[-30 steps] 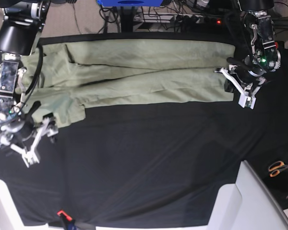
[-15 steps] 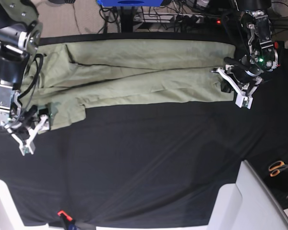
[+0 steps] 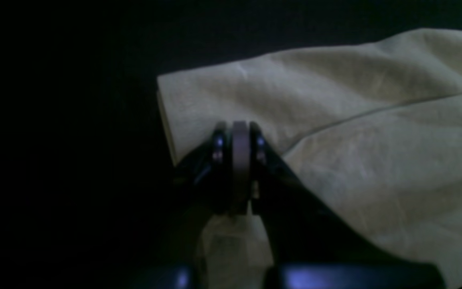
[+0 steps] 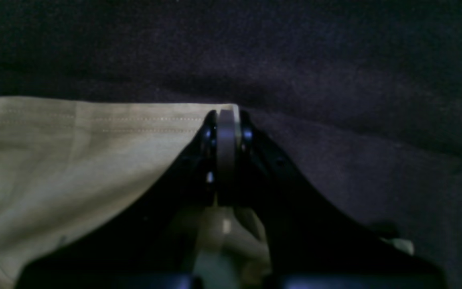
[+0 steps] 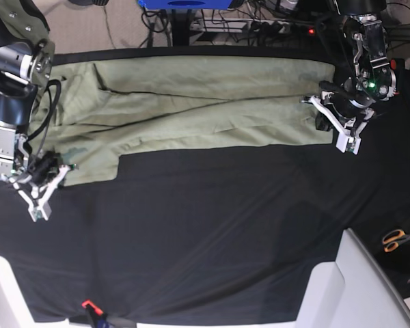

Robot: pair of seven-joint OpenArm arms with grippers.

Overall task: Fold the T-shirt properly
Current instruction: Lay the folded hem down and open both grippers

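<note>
You have the pale green T-shirt (image 5: 191, 102) lying creased and folded lengthwise on the desk (image 5: 212, 239). Your left end effector (image 3: 237, 132) is clamped on its hem corner; your right end effector (image 4: 225, 120) pinches a stitched corner

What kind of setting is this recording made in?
Probably a robotics lab bench: a black cloth covers the table under the T-shirt, tangled cables run behind it, and orange-handled scissors lie at the side.
</note>
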